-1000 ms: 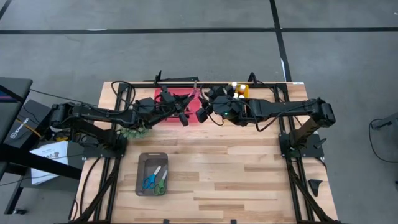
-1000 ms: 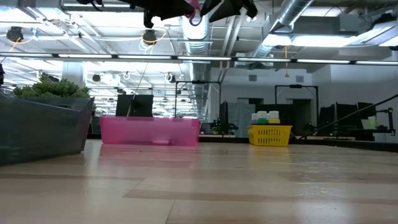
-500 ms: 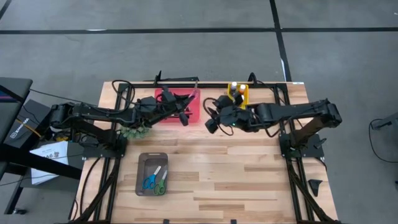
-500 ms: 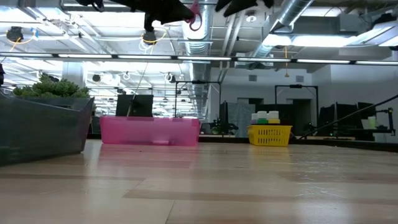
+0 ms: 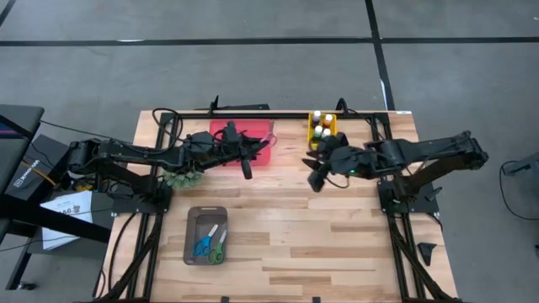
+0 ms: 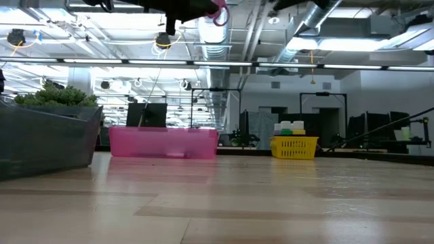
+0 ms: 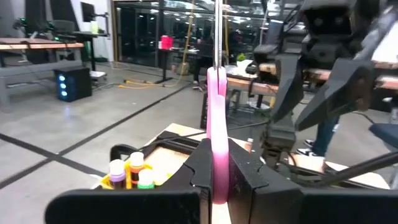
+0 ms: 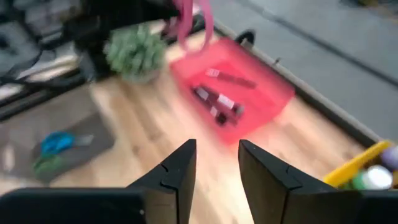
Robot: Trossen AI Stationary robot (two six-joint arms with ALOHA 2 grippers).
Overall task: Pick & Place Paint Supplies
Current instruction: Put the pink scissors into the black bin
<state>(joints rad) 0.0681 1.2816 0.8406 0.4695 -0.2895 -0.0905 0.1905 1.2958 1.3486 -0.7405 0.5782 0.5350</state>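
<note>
My left gripper (image 5: 246, 163) hovers high over the right edge of the pink bin (image 5: 226, 132) and is shut on a pink-handled tool with a thin metal blade (image 7: 217, 106), scissors by the look. Its pink ring (image 6: 218, 13) shows in the low view. My right gripper (image 5: 316, 175) is open, holds nothing and hangs in the air near the table's middle right, on the near side of the yellow basket (image 5: 330, 126). Several small paint bottles (image 5: 319, 128) stand in that basket. Dark thin things (image 8: 217, 102) lie in the pink bin. My left gripper pinches the tool's pink handle (image 7: 217, 134) between its two fingers (image 7: 244, 171), coming about level from the table's left. The metal blade sticks out beyond the fingertips. The tool is lifted clear, high above the table.
A grey tray (image 5: 192, 240) with blue and green scissors sits near the table's near-left. A fuzzy green plant (image 5: 181, 178) stands under the left arm. Bare wood lies between the two grippers and along the near edge. Black frame rails run along the far edge.
My right gripper has drawn back from beside my left gripper over the pink bin toward the table's right and near side, past the yellow basket. My left gripper has kept its hold on the pink tool and stayed about where it was.
</note>
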